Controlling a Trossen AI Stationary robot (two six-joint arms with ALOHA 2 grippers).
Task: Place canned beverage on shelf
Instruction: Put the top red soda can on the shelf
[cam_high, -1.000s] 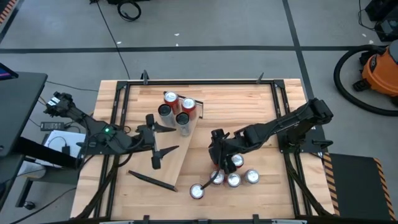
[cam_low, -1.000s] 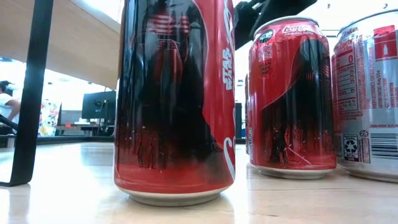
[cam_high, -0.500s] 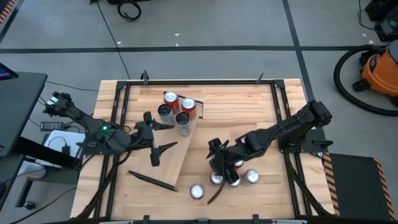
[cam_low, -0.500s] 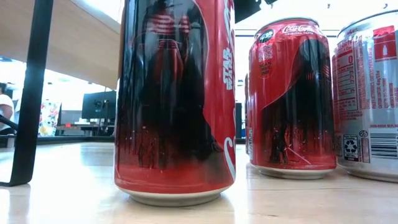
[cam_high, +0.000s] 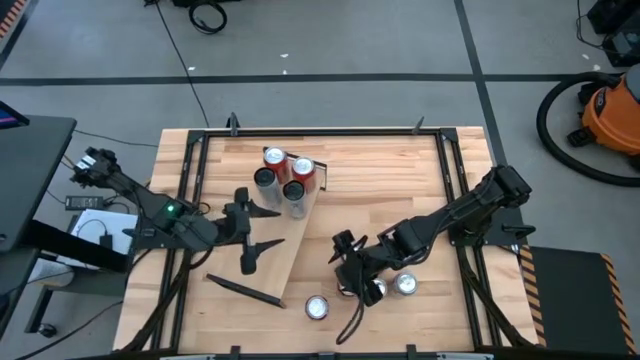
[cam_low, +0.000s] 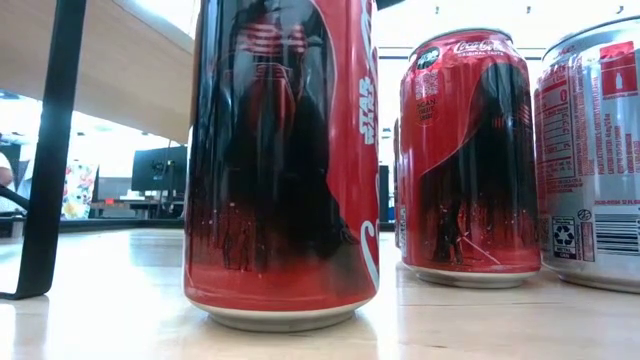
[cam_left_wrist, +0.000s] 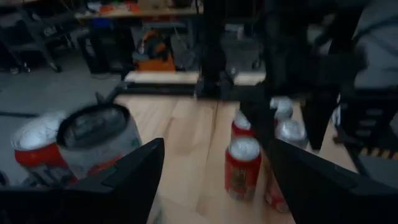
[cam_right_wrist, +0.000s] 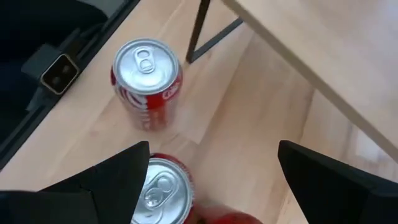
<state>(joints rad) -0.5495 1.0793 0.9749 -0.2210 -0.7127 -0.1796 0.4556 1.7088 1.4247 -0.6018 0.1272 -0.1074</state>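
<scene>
The shelf (cam_high: 283, 240), a pale plank on dark end bars, lies slantwise at mid-table; it also shows in the right wrist view as the shelf (cam_right_wrist: 323, 56). Several cans (cam_high: 283, 175) stand upright on its far end. More red and silver cans (cam_high: 392, 287) stand on the tabletop at the near right, with one can (cam_high: 317, 307) a little apart to their left. My right gripper (cam_high: 346, 283) hovers open over that group; a silver can top (cam_right_wrist: 160, 190) sits just inside one finger. My left gripper (cam_high: 268, 224) is open above the shelf, near the shelved cans (cam_left_wrist: 93, 140).
The black frame (cam_high: 200, 190) runs around the wooden tabletop. The shelf's near dark bar (cam_high: 245, 290) lies at the near left. In the low view, three cans (cam_low: 285, 160) stand close to the camera. Bare wood lies between the shelf and the right arm.
My right gripper has gone toward the table's near edge, from the far side of the loose cans to a spot over them, and has left the top of the low view. The cans and the shelf have stayed where they were.
</scene>
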